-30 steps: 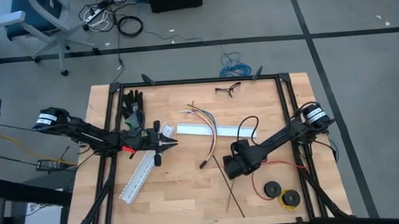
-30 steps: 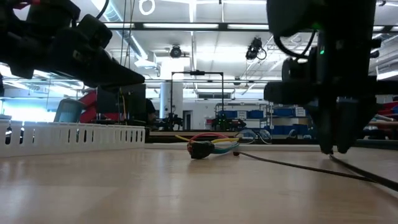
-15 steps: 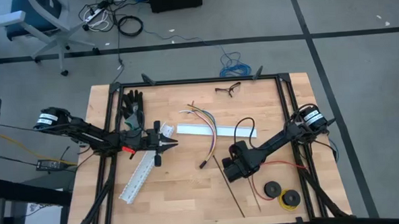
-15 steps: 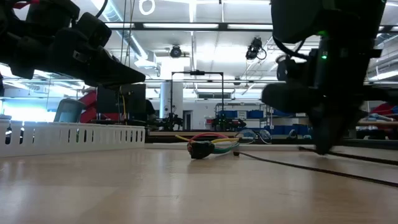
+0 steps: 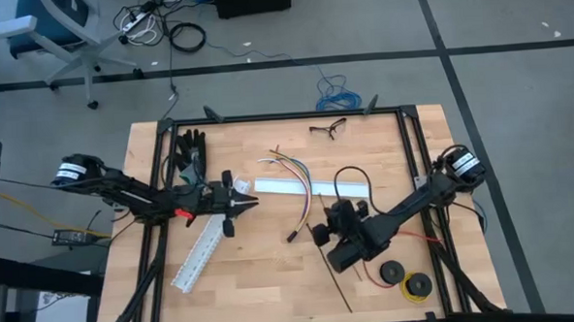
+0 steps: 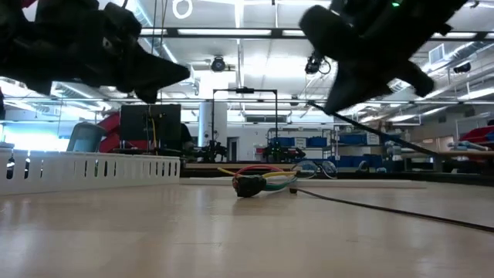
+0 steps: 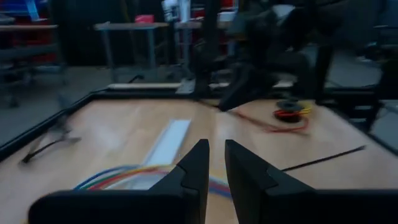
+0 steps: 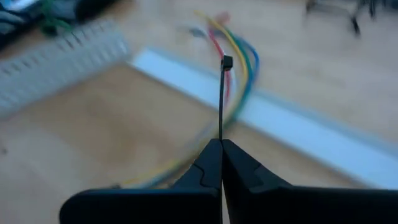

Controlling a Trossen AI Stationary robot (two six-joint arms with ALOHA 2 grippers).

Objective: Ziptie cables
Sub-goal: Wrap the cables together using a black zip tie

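Fingers of the right gripper (image 8: 221,149) pinch a black zip tie (image 8: 222,99) upright above the bench (image 5: 263,279), aimed at the cables (image 5: 303,194) lying across a white channel (image 5: 312,187). Left gripper (image 7: 211,163) hovers nearby, apparently empty, slightly parted.

Overhead, table-level and both wrist views all share the cables (image 5: 299,183).

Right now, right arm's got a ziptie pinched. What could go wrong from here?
1. The right gripper pinches the zip tie only at its fingertips; it could twist or slip out.
2. The cables lie loose across the white channel; threading may scatter them.
3. The left gripper holds nothing, so nothing steadies the bundle.
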